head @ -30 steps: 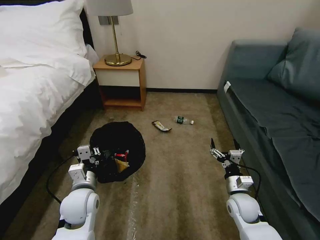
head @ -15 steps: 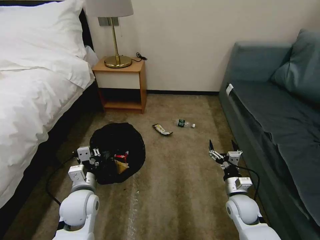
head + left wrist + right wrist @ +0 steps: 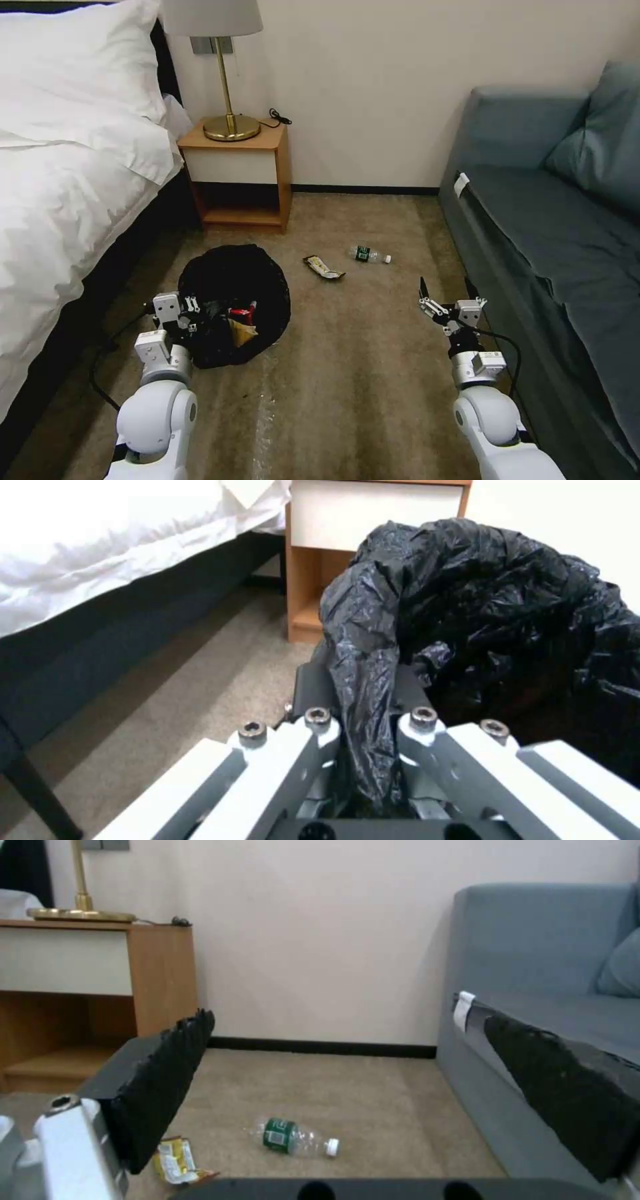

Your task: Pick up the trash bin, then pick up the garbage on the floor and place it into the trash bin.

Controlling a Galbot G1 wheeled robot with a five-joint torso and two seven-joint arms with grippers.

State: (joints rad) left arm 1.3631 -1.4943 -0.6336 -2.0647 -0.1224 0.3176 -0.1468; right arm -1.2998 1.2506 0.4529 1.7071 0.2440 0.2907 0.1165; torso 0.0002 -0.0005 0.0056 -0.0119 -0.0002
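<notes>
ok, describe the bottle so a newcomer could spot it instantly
Start at the wooden nightstand by the wall, then look to the carpet between it and the sofa. The bottle lies on its side beside a yellow wrapper; it alone is clear, with a green label.

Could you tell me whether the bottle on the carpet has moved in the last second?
No. The bottle keeps its place just right of the snack wrapper; the whole head view has shifted, so the camera moved, not the bottle.

Two glossy white arms end in silver wrist collars and grey-white linkage grippers. The left gripper (image 3: 363, 740) shows four dark hex screws across pale bars. The right gripper (image 3: 448, 297) carries black ridged pads (image 3: 167, 1080). Black cables loop from both wrists.
</notes>
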